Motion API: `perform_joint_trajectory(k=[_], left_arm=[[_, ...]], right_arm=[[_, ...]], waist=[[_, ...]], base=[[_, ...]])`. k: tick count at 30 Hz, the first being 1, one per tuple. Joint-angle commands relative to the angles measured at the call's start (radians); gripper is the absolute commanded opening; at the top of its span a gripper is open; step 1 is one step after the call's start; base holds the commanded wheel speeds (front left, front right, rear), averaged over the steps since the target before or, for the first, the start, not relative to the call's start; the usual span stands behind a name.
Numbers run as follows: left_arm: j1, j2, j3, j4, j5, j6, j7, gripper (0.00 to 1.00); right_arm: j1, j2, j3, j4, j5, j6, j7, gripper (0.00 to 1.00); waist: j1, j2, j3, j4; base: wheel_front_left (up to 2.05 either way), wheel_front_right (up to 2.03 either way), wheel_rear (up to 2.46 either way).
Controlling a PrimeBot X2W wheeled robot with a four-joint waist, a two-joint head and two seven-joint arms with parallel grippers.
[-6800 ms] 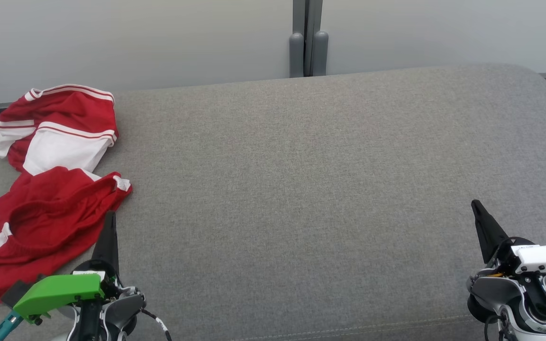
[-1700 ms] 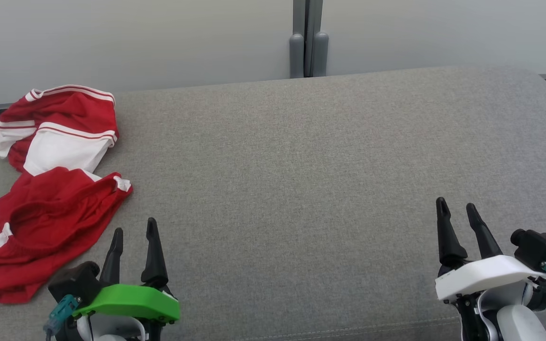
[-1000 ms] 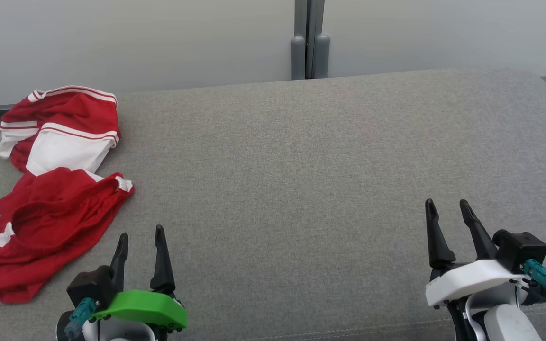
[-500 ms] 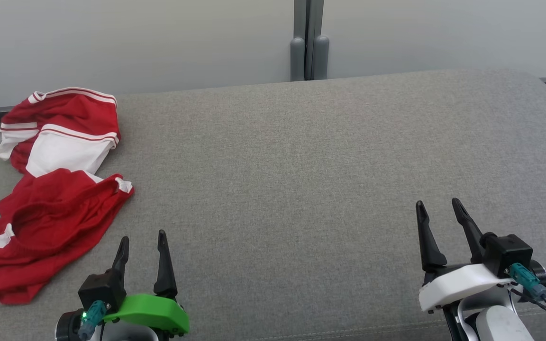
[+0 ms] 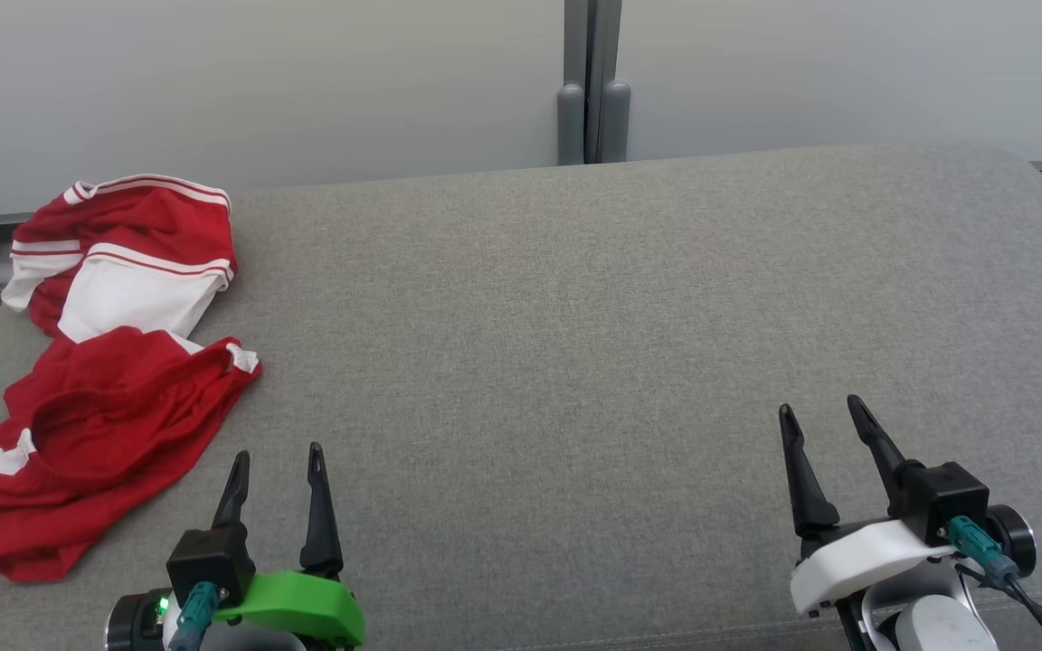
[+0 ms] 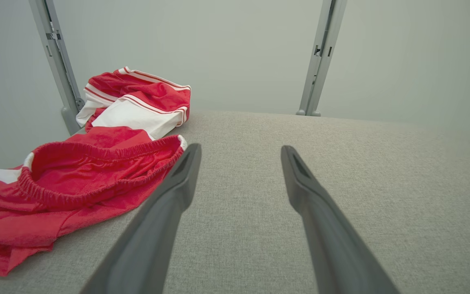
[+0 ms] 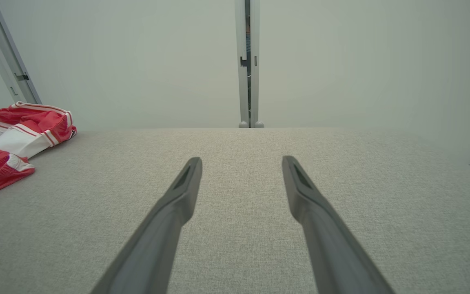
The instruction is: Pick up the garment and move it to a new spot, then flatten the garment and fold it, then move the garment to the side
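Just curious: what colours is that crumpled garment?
The garment is red with white panels and stripes; clearest in left wrist view.

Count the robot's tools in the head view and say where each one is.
2. The left tool is lower left, beside the red garment; the right tool lower right, over bare grey cushion. Both open, empty.

One red-and-white garment [image 5: 105,407], one grey padded surface [image 5: 575,316], and two pincers: left pincer [image 5: 277,452], right pincer [image 5: 819,404].

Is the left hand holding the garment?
No, the left hand stands open over bare cushion, apart from the garment.
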Motion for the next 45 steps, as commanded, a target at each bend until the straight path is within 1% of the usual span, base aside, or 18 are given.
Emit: perform_joint_trajectory(k=[1, 22, 28, 31, 35, 45], left_arm=[[0.018, 0.006, 0.004, -0.003, 0.012, 0.005, -0.005, 1.00], [0.013, 0.006, 0.000, 0.024, -0.007, 0.008, -0.005, 1.00], [0.005, 0.006, -0.004, 0.026, -0.008, 0.008, -0.005, 1.00], [0.001, 0.007, -0.005, 0.026, -0.005, 0.009, -0.005, 1.00], [-0.004, 0.009, -0.002, 0.022, -0.004, 0.011, -0.005, 1.00], [0.002, 0.013, 0.007, 0.006, -0.004, 0.018, -0.005, 1.00]], right_arm=[[0.008, -0.005, 0.002, 0.008, -0.012, 0.000, -0.006, 1.00], [0.001, -0.005, 0.004, 0.031, 0.001, 0.000, -0.006, 1.00], [0.009, -0.004, -0.001, 0.021, 0.001, 0.000, -0.006, 1.00], [0.011, -0.005, 0.003, 0.013, 0.003, 0.000, -0.006, 1.00], [0.015, -0.005, 0.003, 0.003, -0.004, 0.000, -0.006, 1.00], [0.024, -0.005, -0.002, -0.009, -0.004, 0.000, -0.006, 1.00]], waist=[[0.0000, 0.0000, -0.002, 0.002], [0.0000, 0.0000, -0.008, 0.004], [0.0000, 0.0000, -0.009, 0.023], [0.0000, 0.0000, -0.009, 0.050], [0.0000, 0.0000, -0.009, 0.105], [0.0000, 0.0000, -0.011, 0.301]], base=[[0.00, 0.00, 0.00], [0.00, 0.00, 0.00], [0.00, 0.00, 0.00], [0.00, 0.00, 0.00], [0.00, 0.00, 0.00], [0.00, 0.00, 0.00]])
